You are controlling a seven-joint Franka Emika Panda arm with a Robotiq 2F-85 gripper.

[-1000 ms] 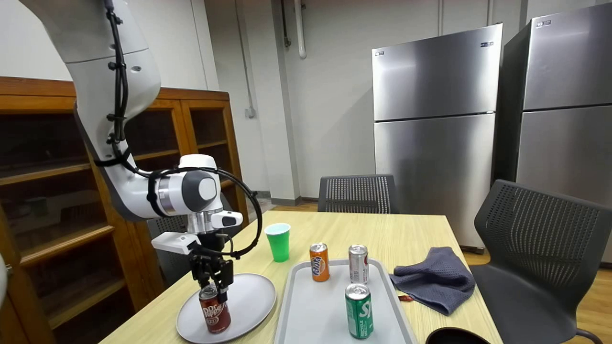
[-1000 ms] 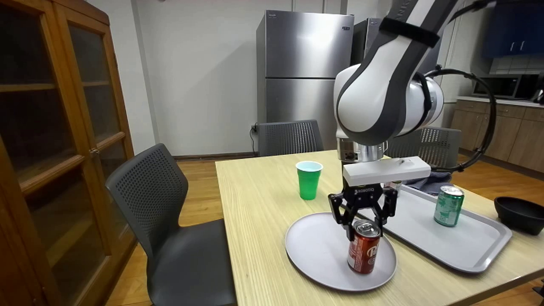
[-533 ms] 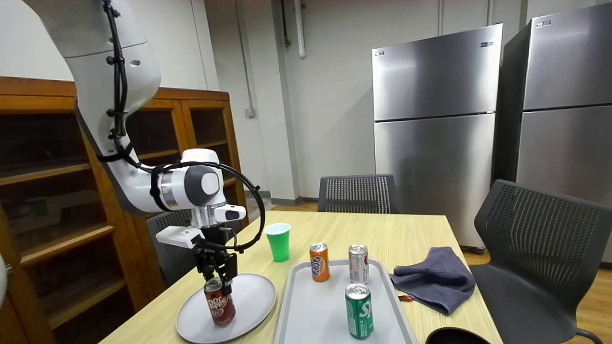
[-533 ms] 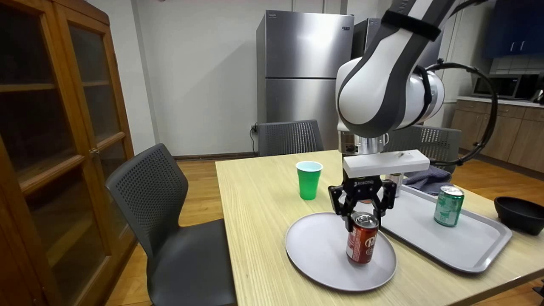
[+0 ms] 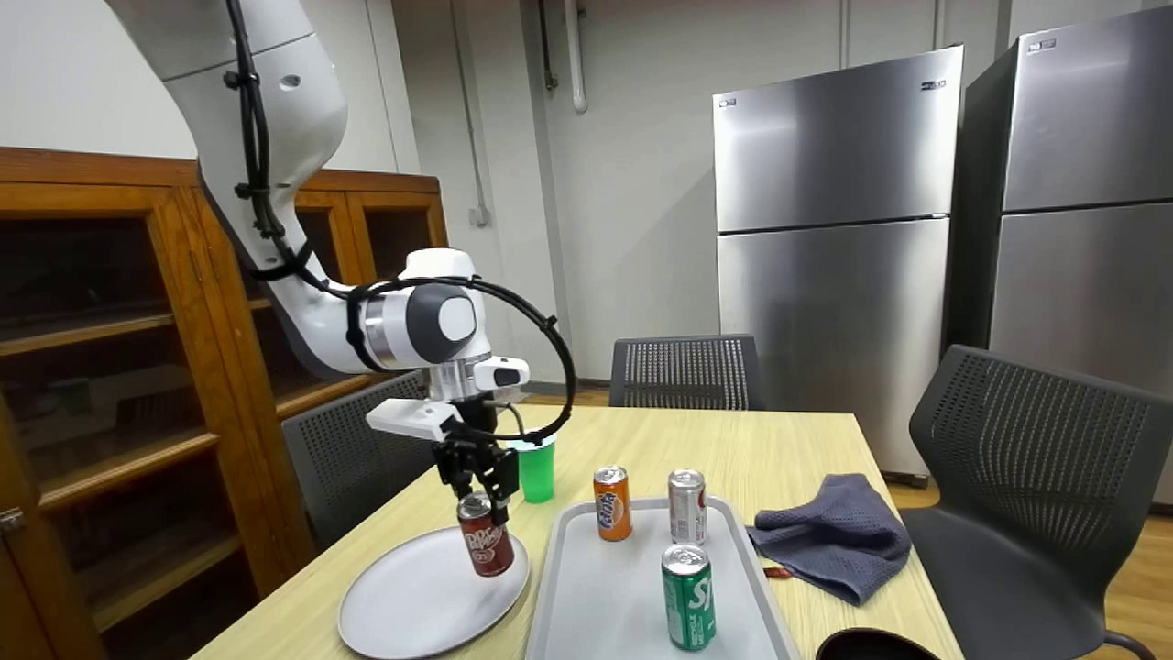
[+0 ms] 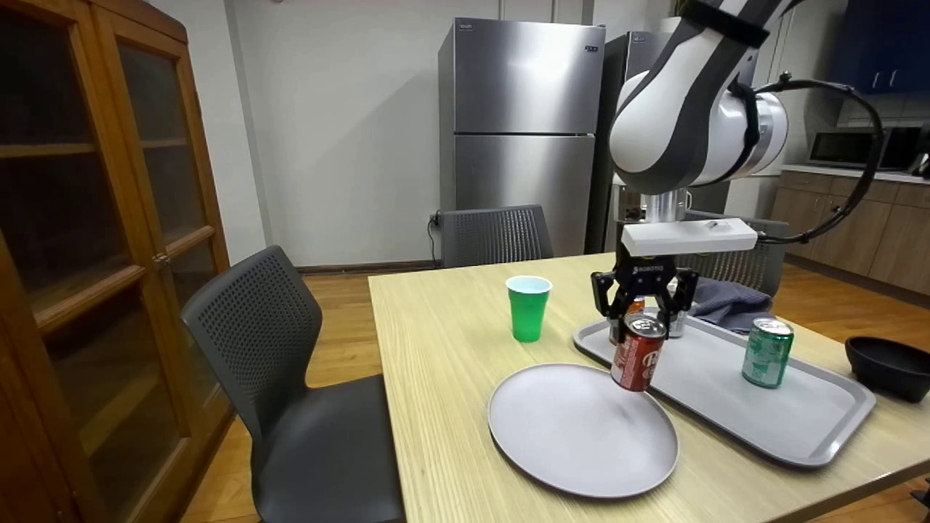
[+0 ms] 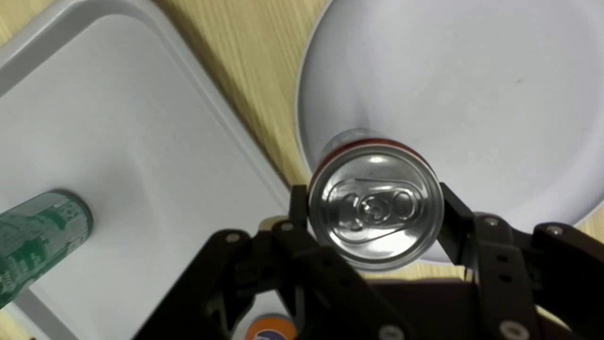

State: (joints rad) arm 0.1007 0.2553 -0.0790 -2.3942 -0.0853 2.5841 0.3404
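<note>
My gripper (image 6: pixel 643 332) is shut on a dark red Dr Pepper can (image 6: pixel 638 361), its fingers on both sides near the top. The can hangs roughly upright above the table, near the edge of the round grey plate (image 6: pixel 574 443) on the tray side. In an exterior view the can (image 5: pixel 486 544) shows its label. In the wrist view the silver can top (image 7: pixel 376 208) fills the space between the fingers. A grey tray (image 5: pixel 600 605) lies beside the plate. On it stand an orange Fanta can (image 5: pixel 612 504), a silver can (image 5: pixel 687 522) and a green Sprite can (image 5: pixel 688 600).
A green cup (image 6: pixel 529 312) stands behind the plate. A dark blue cloth (image 5: pixel 838 536) lies past the tray, with a small red item beside it. A black bowl (image 6: pixel 888 367) stands near the tray. Chairs surround the wooden table (image 6: pixel 443 363).
The gripper has lifted the Dr Pepper can off the plate and moved it up, toward the tray and the back of the table. The other objects have not moved.
</note>
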